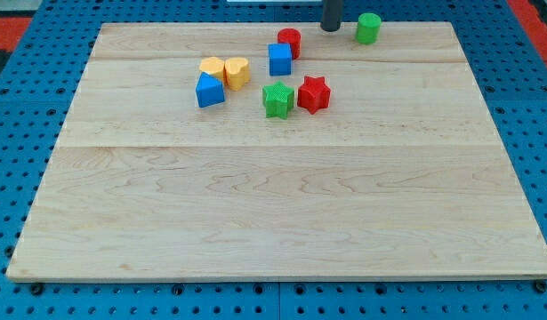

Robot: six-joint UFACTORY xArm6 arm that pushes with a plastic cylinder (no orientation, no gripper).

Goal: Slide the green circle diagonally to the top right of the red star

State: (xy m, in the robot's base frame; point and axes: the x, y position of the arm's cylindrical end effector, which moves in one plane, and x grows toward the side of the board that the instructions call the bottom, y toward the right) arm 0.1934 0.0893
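Presently my tip [331,28] seen just left of green circle [368,28], well beyond red star [314,93]; no pincer fitted, nothing held.

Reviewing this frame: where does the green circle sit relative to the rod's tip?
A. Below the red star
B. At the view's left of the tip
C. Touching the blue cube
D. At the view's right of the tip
D: the green circle stands near the board's top edge, at the view's right of my tip, with a small gap between them.
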